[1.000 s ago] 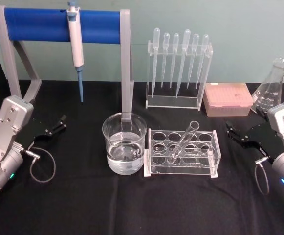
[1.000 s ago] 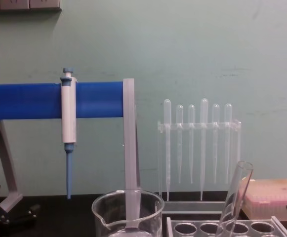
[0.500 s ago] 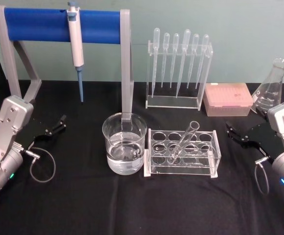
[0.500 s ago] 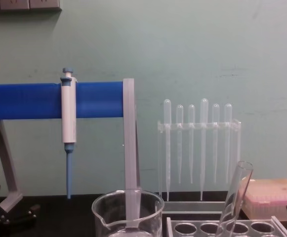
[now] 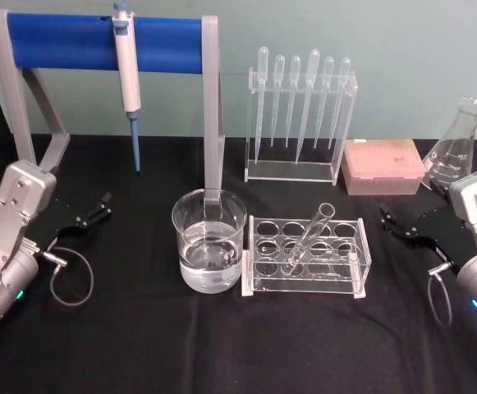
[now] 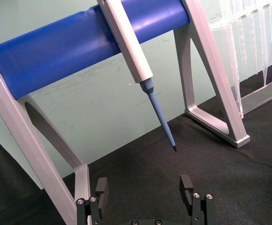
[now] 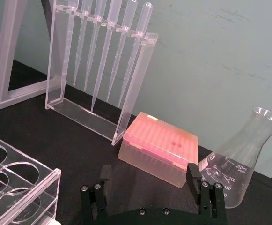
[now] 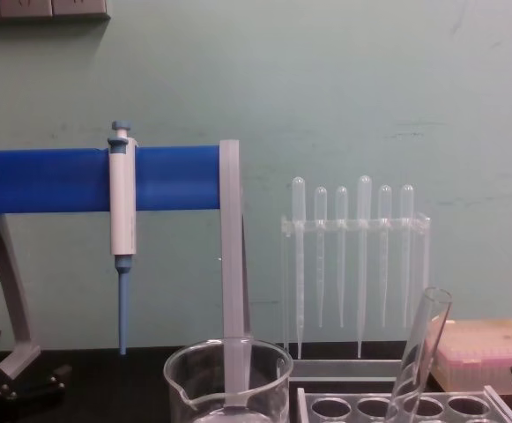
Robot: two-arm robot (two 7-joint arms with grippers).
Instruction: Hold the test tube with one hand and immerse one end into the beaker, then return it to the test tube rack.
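Note:
The test tube (image 5: 309, 237) leans tilted in a hole of the clear rack (image 5: 306, 255) at the table's middle; its open rim (image 8: 433, 298) rises in the chest view. Just left of the rack stands the beaker (image 5: 208, 240), holding clear liquid, its rim (image 8: 227, 363) low in the chest view. My left gripper (image 5: 94, 209) rests open at the table's left side, far from both, with nothing between its fingers (image 6: 101, 187). My right gripper (image 5: 392, 223) sits open at the right, a short way from the rack, its fingers (image 7: 193, 174) empty.
A blue-barred stand (image 5: 98, 43) with a white-and-blue pipette (image 5: 127, 78) hangs at the back left. A clear holder of plastic pipettes (image 5: 301, 115), a pink tip box (image 5: 383, 166) and a conical flask (image 5: 457, 148) line the back right.

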